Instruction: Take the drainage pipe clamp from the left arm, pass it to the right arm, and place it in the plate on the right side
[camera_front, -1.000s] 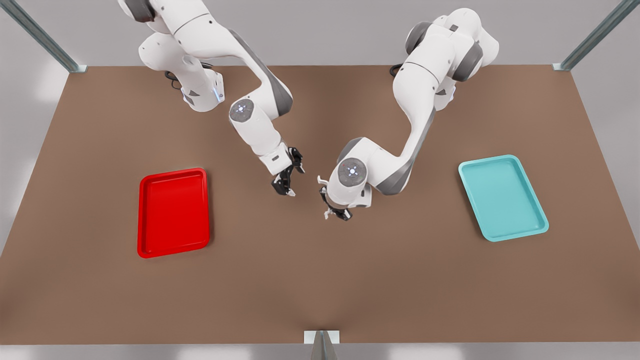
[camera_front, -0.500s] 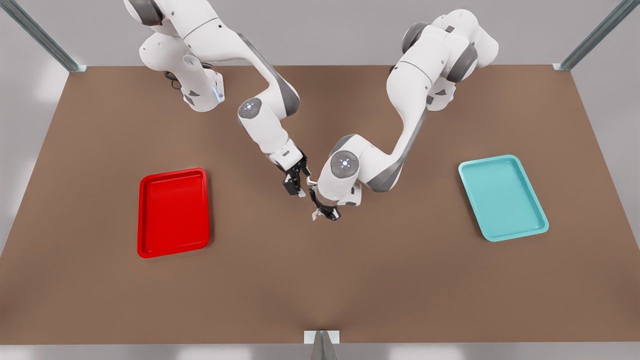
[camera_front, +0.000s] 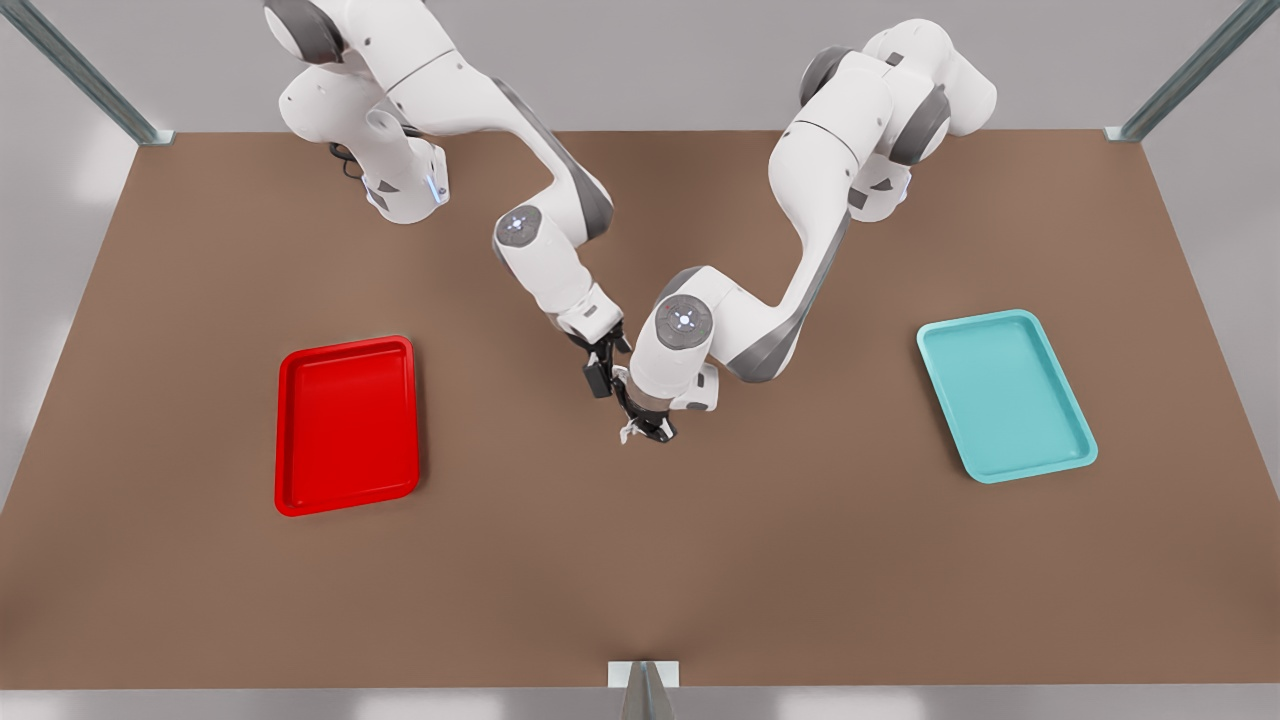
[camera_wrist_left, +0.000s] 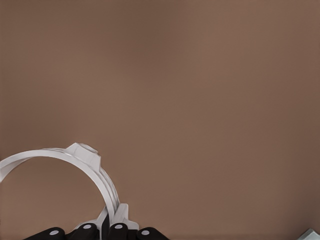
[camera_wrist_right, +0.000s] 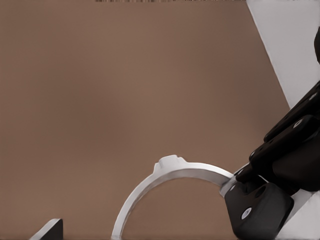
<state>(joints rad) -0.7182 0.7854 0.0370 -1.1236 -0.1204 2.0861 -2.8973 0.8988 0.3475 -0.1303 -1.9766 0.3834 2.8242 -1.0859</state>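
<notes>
The left gripper (camera_front: 640, 428) is pinched shut on the drainage pipe clamp (camera_wrist_left: 75, 165) above mid-table (camera_front: 640, 580). The right gripper (camera_front: 600, 372), at its eleven o'clock, is spread around the ring. Both arms bend inward. The plate (camera_front: 346, 425) lies at nine o'clock.
</notes>
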